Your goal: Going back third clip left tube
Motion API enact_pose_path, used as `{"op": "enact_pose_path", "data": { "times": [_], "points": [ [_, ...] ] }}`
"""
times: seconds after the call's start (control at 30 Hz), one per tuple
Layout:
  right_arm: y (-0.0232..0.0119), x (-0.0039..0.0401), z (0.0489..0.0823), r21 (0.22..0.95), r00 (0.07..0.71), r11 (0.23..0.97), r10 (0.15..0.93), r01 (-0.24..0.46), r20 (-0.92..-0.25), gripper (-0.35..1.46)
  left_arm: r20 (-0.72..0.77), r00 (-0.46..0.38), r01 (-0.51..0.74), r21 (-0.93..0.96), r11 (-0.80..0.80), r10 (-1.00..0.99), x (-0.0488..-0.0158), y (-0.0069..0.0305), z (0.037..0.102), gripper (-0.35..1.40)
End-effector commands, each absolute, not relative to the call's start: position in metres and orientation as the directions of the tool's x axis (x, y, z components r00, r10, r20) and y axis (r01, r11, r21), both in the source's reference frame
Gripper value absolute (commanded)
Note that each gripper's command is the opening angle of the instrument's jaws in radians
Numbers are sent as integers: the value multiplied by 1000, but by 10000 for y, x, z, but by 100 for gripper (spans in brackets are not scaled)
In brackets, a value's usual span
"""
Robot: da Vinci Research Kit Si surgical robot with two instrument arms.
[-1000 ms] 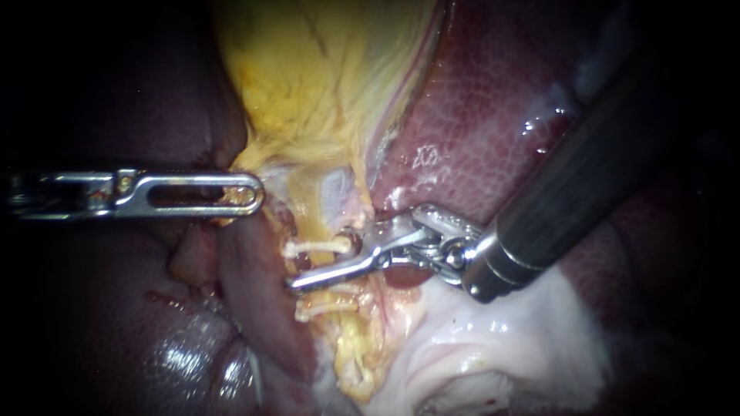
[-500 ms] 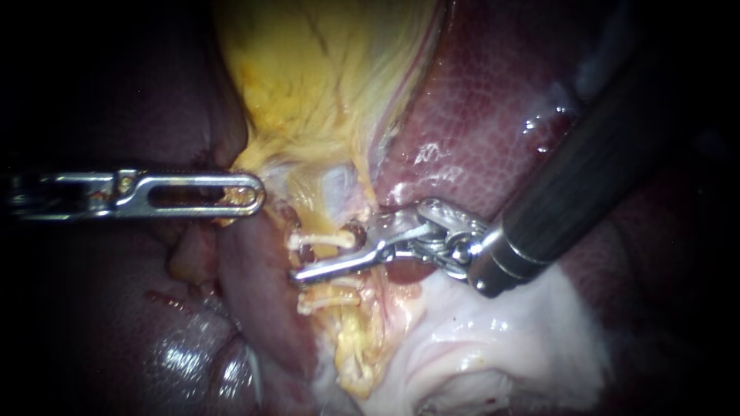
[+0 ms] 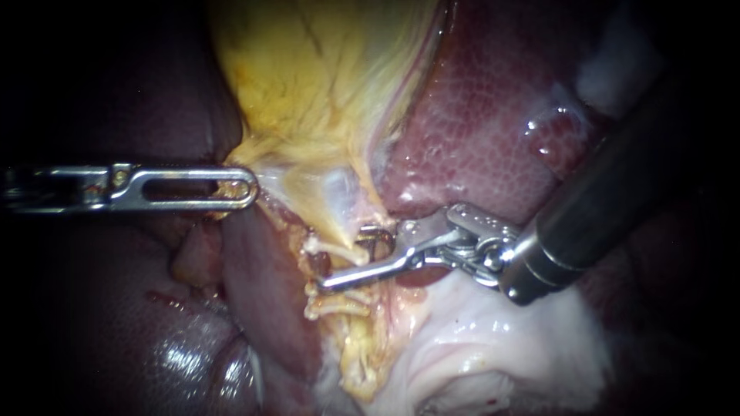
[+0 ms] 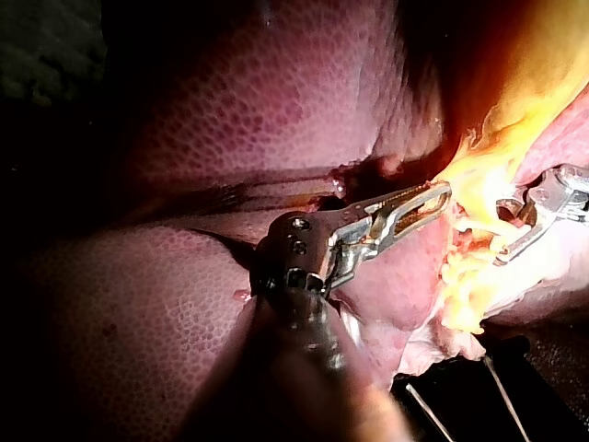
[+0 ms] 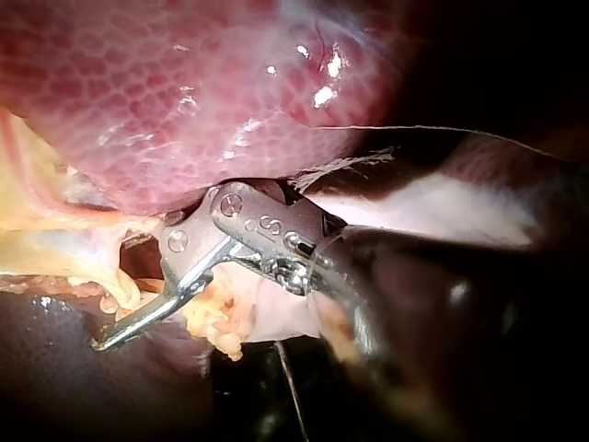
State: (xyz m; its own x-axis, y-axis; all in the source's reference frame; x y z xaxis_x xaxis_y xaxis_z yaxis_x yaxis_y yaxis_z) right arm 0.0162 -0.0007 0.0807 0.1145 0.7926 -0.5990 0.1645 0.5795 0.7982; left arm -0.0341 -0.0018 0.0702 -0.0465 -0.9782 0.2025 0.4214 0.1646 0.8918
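My left instrument [image 3: 245,188] lies level from the left, its slotted jaws shut on the yellow edge of the gallbladder [image 3: 324,85], holding it taut; in the left wrist view the left instrument [image 4: 425,197] grips the same yellow tissue. My right instrument [image 3: 344,260] comes in from the upper right with its jaws open. Its long lower jaw lies across the left tube [image 3: 318,266], between an upper white clip [image 3: 333,248] and the lower white clips [image 3: 336,306]. In the right wrist view the right instrument [image 5: 120,295] has nothing gripped between its jaws.
Dark red liver [image 3: 493,131] rises behind the right instrument's shaft and fills the lower left. Pale white tissue [image 3: 493,347] lies beneath the right instrument's wrist. Yellow fat [image 3: 358,362] trails below the clips.
My right instrument has drawn back to the right along the tube's crossing, its jaw tip now nearer the clips' right side. The left instrument holds its grip almost unmoved.
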Motion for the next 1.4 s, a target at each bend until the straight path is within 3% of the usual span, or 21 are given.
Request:
{"op": "enact_pose_path", "data": {
  "times": [0.03,0.27,0.6,1.03,1.4],
  "points": [
    [-7,160,807,798,117,580,792,162,-599,60,202,-47,421,892,164,-978,-341,-18,702,-35],
    [-10,151,804,798,118,580,792,163,-599,60,202,-47,421,892,164,-978,-341,-18,702,-35],
    [-23,191,798,794,127,579,787,188,-604,60,203,-47,422,892,164,-978,-342,-18,703,-35],
    [-43,208,785,798,117,531,807,286,-579,60,205,-51,431,887,163,-977,-337,-14,711,-35],
    [-43,215,776,796,107,517,814,315,-571,60,208,-49,446,880,165,-977,-334,-12,727,-35]
  ]
}}
